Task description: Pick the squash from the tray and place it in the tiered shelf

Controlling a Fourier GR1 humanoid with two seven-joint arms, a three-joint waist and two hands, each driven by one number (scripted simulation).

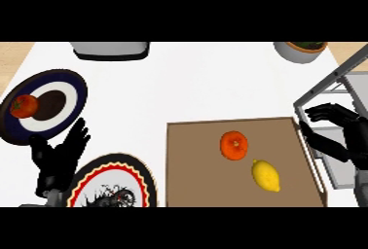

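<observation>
Right hand: fingers curled, grasping nothing, over the tiered shelf beside the tray's right edge.
Left hand: released, resting between two plates.
Squash: orange, mid-tray, near a lemon.
Tray: bare brown room along its left side.

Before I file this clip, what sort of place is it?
Probably a kitchen counter: a white counter top with patterned plates, a brown tray holding fruit, and a metal tiered shelf.
</observation>
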